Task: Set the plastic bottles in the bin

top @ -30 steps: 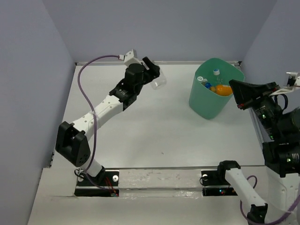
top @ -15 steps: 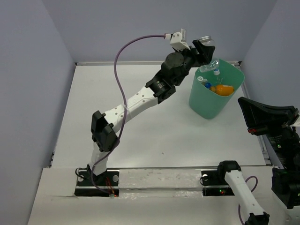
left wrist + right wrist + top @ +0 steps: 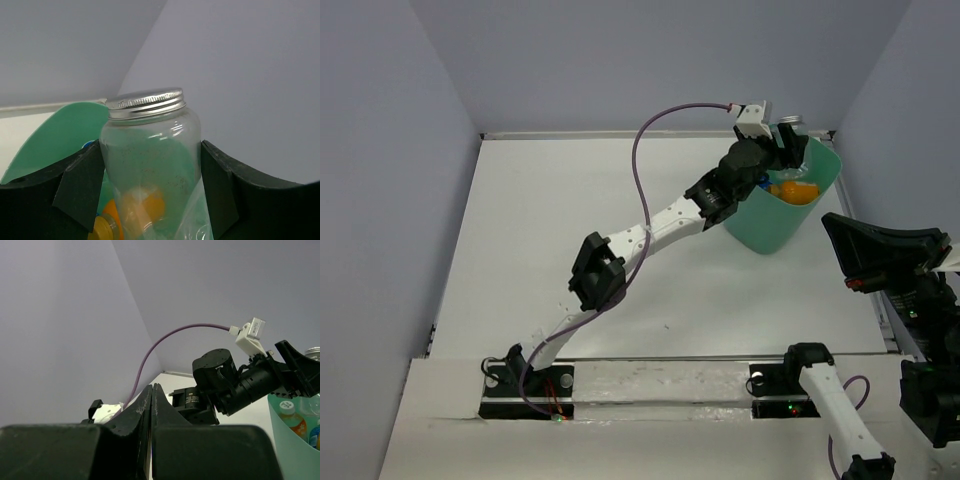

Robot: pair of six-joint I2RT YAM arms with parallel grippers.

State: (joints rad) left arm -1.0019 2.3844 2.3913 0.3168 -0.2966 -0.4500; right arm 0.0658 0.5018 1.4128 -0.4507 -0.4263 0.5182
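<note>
My left gripper (image 3: 786,150) grips a clear plastic bottle (image 3: 790,127) with a silver cap and holds it upright over the far rim of the mint-green bin (image 3: 756,222). In the left wrist view the bottle (image 3: 150,145) sits between both pads, with the bin's inside wall (image 3: 55,140) behind it. An orange bottle (image 3: 792,191) lies in the bin, and it also shows below in the left wrist view (image 3: 105,222). My right gripper (image 3: 832,225) is shut and empty, raised at the right of the bin. The right wrist view shows its closed fingertips (image 3: 151,391).
The bin stands at the far right corner, close to the back wall and the right wall. In the right wrist view a white-capped bottle (image 3: 291,416) shows inside the bin's rim (image 3: 280,440). The left arm (image 3: 650,225) stretches diagonally across the table.
My left arm has swung right with the clear bottle, from the far middle of the table to over the bin. My right gripper has drawn back from beside the bin.
</note>
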